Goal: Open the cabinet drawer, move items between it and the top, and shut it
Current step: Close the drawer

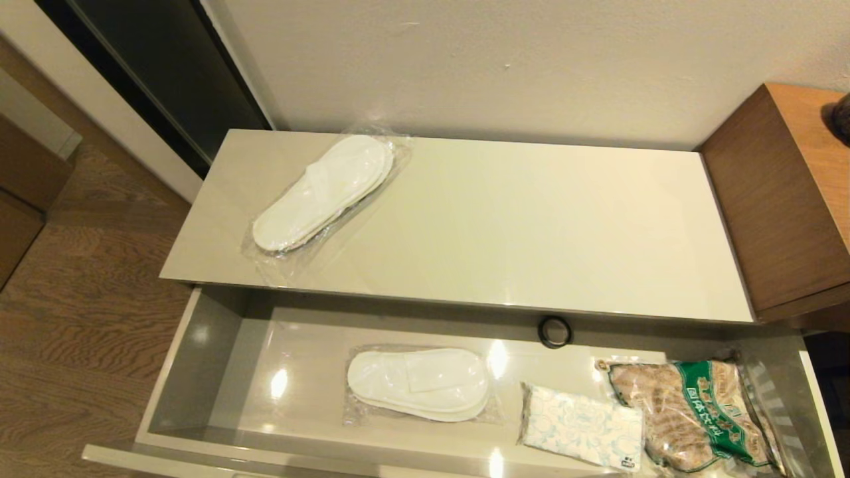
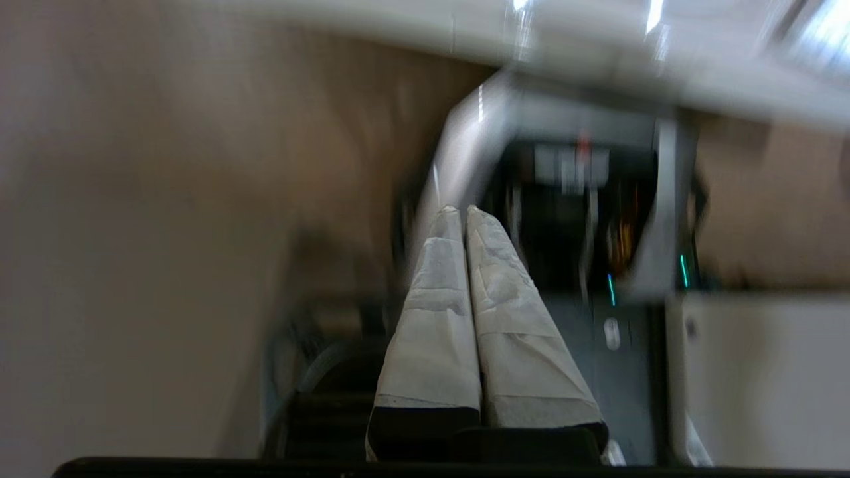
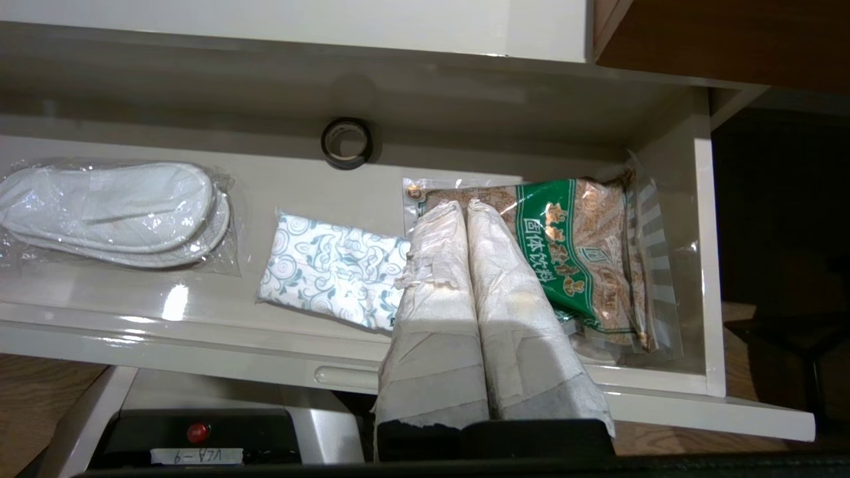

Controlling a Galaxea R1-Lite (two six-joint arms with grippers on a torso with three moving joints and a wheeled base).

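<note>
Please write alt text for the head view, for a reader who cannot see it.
An open cabinet drawer holds bagged white slippers, a patterned tissue pack, a green-labelled food bag and a black ring. A second slipper bag lies on the cream top. No pincer shows.

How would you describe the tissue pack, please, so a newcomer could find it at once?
Look into the open cabinet drawer below the cream top. The tissue pack lies at its front, between bagged slippers and a green-labelled food bag; only it bears blue-green swirls.

It looked like a hotel room: bagged disposable slippers lay on a cabinet over wooden flooring.
</note>
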